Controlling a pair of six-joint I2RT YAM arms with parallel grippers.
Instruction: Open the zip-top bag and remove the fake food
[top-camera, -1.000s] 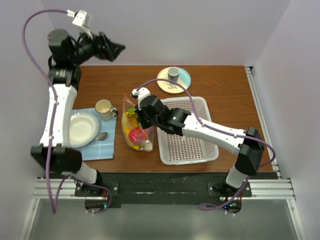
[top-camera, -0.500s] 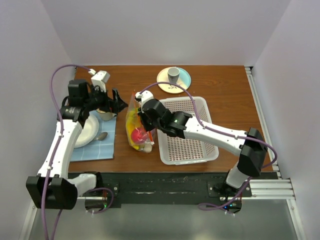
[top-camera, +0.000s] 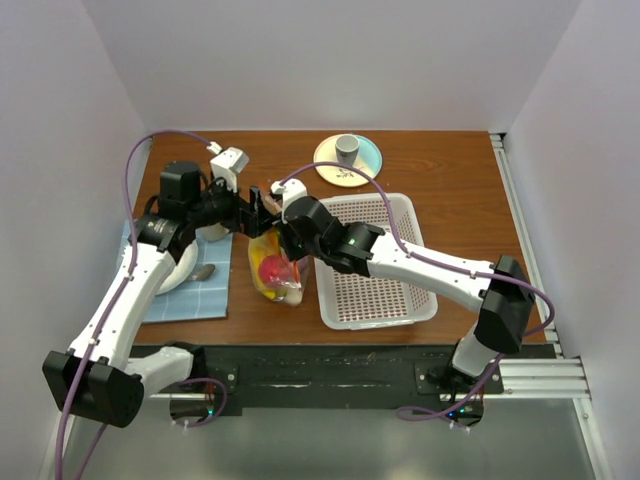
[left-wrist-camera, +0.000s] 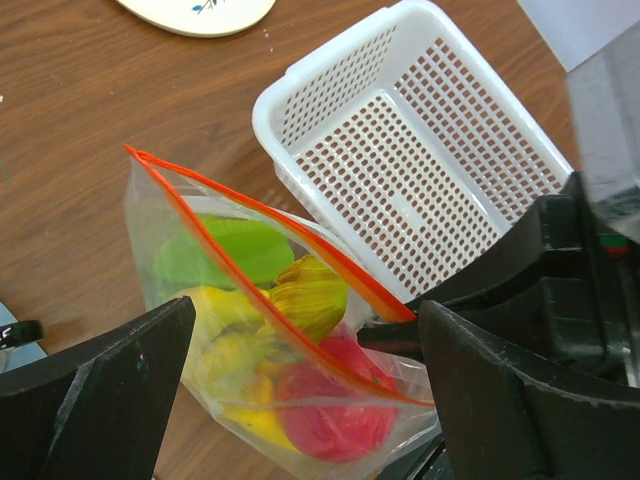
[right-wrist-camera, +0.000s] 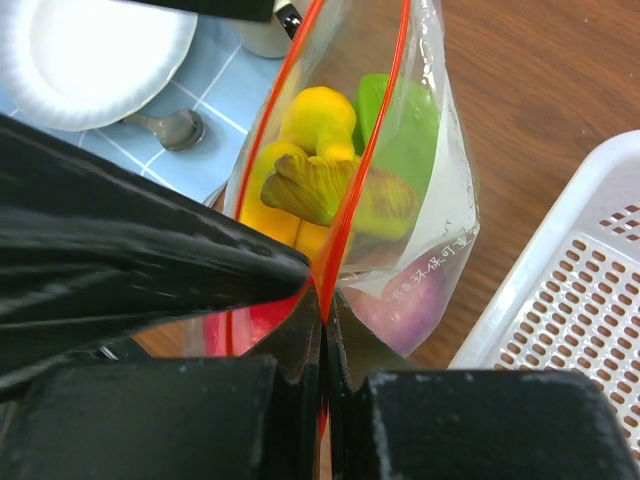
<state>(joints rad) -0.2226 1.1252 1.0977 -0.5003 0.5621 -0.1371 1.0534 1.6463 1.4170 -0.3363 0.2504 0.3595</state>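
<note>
The right jaws are pinched shut on one end of the orange-red zip strip (left-wrist-camera: 330, 268) of the zip-top bag (top-camera: 272, 270), and that grip holds the bag standing on edge with its mouth uppermost, its bottom apparently resting on the counter (top-camera: 450, 170). From the pinch the strip runs straight away from the right jaws, and its two lips stand apart near them and run together toward the far corner, so the mouth looks at least partly open; how far the seal is undone at that corner I cannot tell. The fake food (right-wrist-camera: 310, 140) sits inside the bag, below and beyond the right jaws: yellow pieces and a green one far from the pinch, a red round fruit and something purple close under it. Nothing has come out of the bag yet. The left jaws stand wide apart, empty, facing the bag from its other side, with the strip and the bulging plastic lying between their two fingers (left-wrist-camera: 100, 400) and a little ahead of them. Judging by this, the right jaws act as an anchor so the left jaws can close on the free lip or far corner and pull the mouth wider. The white basket (left-wrist-camera: 330, 60) lies just beyond the bag as seen from the left jaws, a likely place for the pieces.
</note>
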